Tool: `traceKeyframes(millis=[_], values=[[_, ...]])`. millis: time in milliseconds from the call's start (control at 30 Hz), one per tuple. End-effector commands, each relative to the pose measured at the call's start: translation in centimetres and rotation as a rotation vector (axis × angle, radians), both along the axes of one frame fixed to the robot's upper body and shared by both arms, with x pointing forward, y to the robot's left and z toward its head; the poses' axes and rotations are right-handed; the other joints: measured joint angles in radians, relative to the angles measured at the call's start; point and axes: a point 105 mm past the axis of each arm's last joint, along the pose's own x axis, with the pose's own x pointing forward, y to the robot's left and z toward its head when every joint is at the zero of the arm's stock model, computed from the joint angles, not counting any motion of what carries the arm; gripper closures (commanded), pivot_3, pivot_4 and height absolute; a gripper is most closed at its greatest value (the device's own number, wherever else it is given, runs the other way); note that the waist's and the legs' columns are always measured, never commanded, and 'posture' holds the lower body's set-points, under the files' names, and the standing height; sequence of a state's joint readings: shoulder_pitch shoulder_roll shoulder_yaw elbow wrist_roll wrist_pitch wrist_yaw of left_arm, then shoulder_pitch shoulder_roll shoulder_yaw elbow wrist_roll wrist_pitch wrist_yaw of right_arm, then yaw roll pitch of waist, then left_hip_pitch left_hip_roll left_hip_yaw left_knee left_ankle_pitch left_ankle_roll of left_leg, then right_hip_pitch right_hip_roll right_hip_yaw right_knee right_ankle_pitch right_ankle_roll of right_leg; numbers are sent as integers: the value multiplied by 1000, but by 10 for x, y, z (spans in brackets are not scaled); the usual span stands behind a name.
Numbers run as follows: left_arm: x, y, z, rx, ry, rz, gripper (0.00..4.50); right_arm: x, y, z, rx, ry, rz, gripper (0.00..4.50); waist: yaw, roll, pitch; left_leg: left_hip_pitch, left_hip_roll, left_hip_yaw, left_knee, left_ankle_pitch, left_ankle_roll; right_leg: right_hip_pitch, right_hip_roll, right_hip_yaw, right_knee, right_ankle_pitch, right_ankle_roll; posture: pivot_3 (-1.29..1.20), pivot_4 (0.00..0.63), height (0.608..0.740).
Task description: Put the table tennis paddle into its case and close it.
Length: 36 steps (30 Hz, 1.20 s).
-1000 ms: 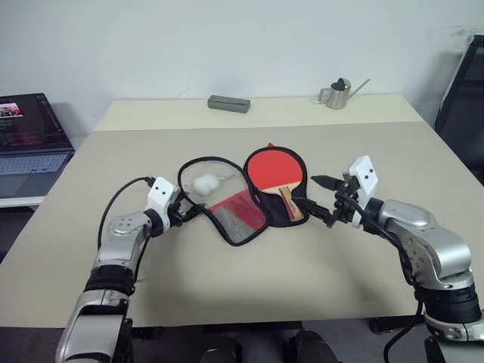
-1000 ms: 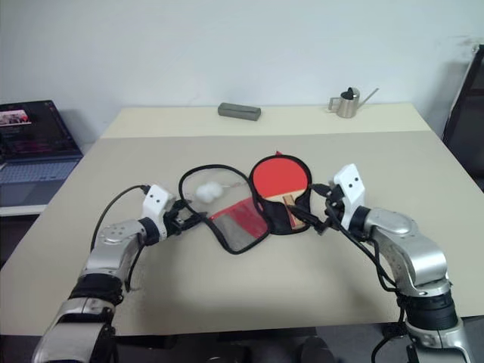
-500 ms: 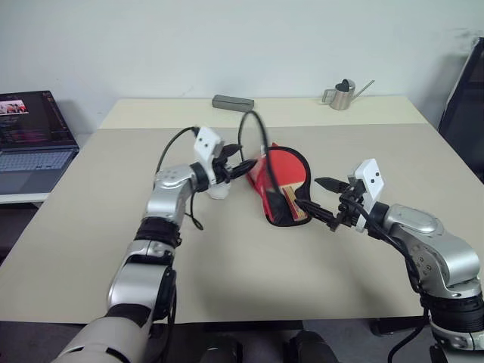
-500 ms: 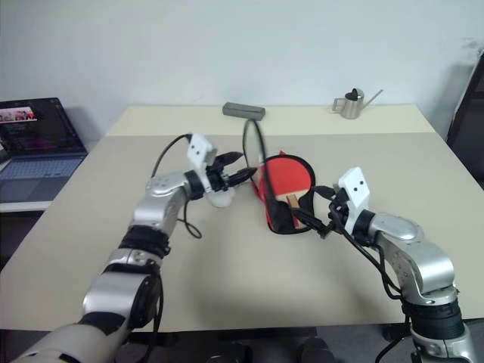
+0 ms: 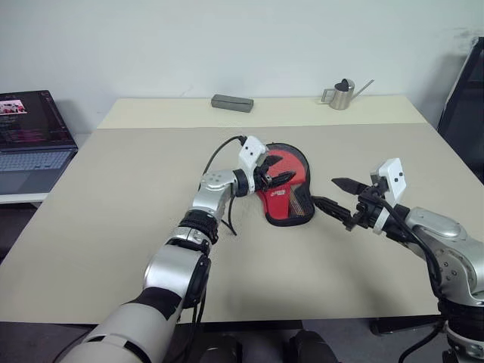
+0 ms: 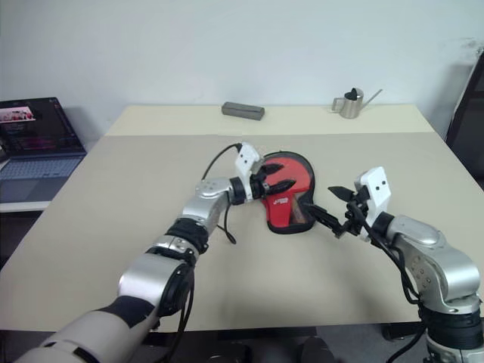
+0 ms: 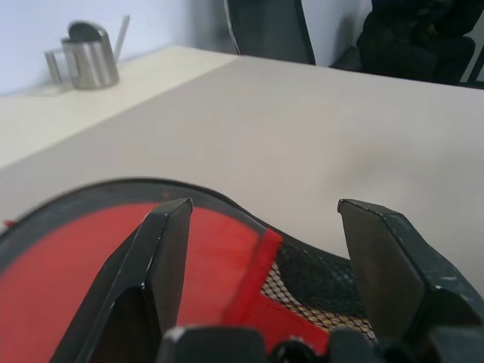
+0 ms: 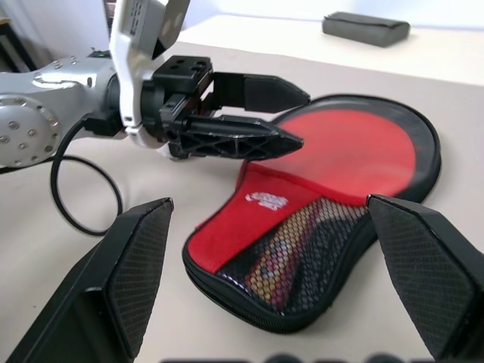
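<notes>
The red case (image 5: 286, 187) with black edging lies folded shut in the middle of the table, its mesh pocket (image 8: 299, 242) and white logo facing up. Of the table tennis paddle, the striped handle (image 8: 274, 261) shows faintly through the mesh; its red face shows through the lid's clear window. My left gripper (image 5: 287, 180) hovers low over the lid's round part, open, with nothing between its fingers (image 7: 162, 249). My right gripper (image 5: 324, 190) stands open just right of the case's handle end, apart from it.
A grey box (image 5: 230, 103) and a metal watering can (image 5: 340, 94) stand at the table's far edge. A laptop (image 5: 30, 136) sits on a low surface to the left. A dark chair (image 5: 465, 98) is off the right side.
My left arm swung right, carrying the case's open lid up and over the paddle, and the case now lies folded shut. The white lump by the lid is gone from sight. My right gripper drew back slightly right.
</notes>
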State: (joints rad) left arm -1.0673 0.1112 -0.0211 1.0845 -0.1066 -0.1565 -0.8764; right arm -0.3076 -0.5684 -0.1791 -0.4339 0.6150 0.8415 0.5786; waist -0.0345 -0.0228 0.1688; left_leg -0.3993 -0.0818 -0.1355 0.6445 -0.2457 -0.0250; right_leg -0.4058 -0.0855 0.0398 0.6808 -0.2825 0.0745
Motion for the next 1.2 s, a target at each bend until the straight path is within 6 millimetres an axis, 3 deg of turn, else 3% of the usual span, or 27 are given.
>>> traceKeyframes(millis=[33,200,467,667,900,1200], values=[[3,7,32,-42,-102,-7,1133,8,-6,10,54,-16,-58,12,0,0,0,0,0,0,0,0,0,0,0,0,0,0,0,0,150,740],[-6,36,46,-60,-143,-47,1133,33,-11,4,127,50,-131,12,-7,0,0,1,0,0,0,0,0,0,0,1,0,1,-1,0,150,740],[-52,85,49,-45,-70,-174,1133,69,-20,-19,163,147,-171,12,-21,1,0,0,1,0,0,0,0,-1,1,1,0,1,-1,0,150,740],[-87,125,61,-34,-17,-178,1133,87,1,-19,149,137,-112,12,-30,1,0,1,2,1,0,0,0,-1,2,2,0,1,-2,0,150,740],[-104,139,67,-9,-20,-118,1133,99,22,-35,119,167,-95,12,-23,1,0,1,4,0,0,0,0,-1,4,2,0,2,-3,0,150,740],[-107,144,67,-4,-20,-71,1133,125,25,-49,76,168,-177,12,-23,1,0,2,4,1,0,0,-1,-1,4,2,0,3,-4,0,150,740]])
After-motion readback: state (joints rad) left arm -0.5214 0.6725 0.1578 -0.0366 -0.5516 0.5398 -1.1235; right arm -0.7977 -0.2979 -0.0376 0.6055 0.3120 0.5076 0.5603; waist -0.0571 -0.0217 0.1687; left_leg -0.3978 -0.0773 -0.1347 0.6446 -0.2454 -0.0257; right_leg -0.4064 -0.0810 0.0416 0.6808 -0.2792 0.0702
